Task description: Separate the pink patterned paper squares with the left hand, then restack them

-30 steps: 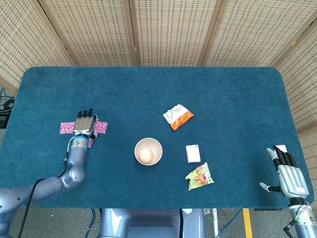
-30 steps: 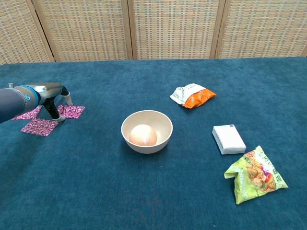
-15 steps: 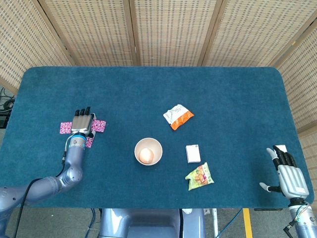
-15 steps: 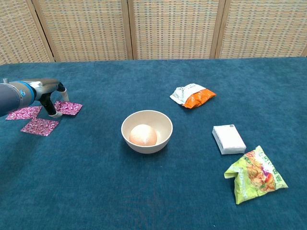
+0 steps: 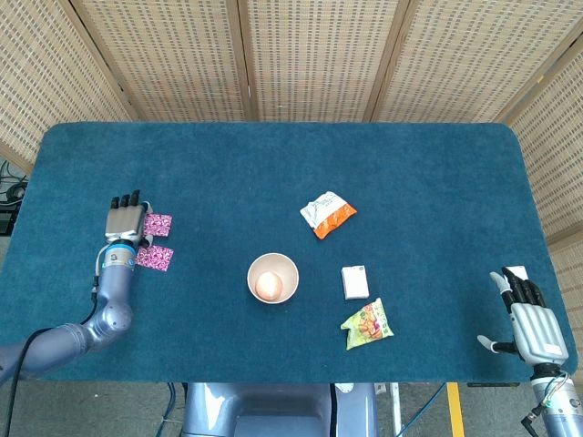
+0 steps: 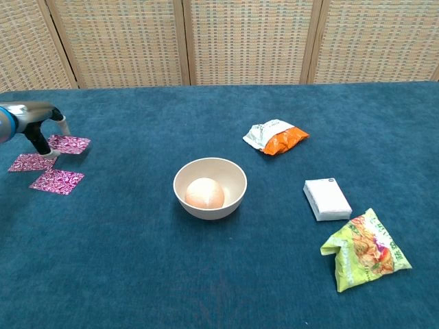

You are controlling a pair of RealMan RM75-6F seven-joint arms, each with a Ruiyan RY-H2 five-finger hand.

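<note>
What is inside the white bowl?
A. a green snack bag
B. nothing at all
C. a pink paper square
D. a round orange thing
D: the chest view shows a round orange thing sitting inside the white bowl, while the pink paper squares lie far off by the left hand.

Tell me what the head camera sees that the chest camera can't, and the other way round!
Only the head view shows the right hand, resting open at the table's near right corner, and the whole left hand from above. Only the chest view shows three separate pink paper squares; from above the left hand covers one, so just two show. Both views share the bowl with a round orange thing inside, the orange and white packet, the white box, the green snack bag and the blue table.
</note>
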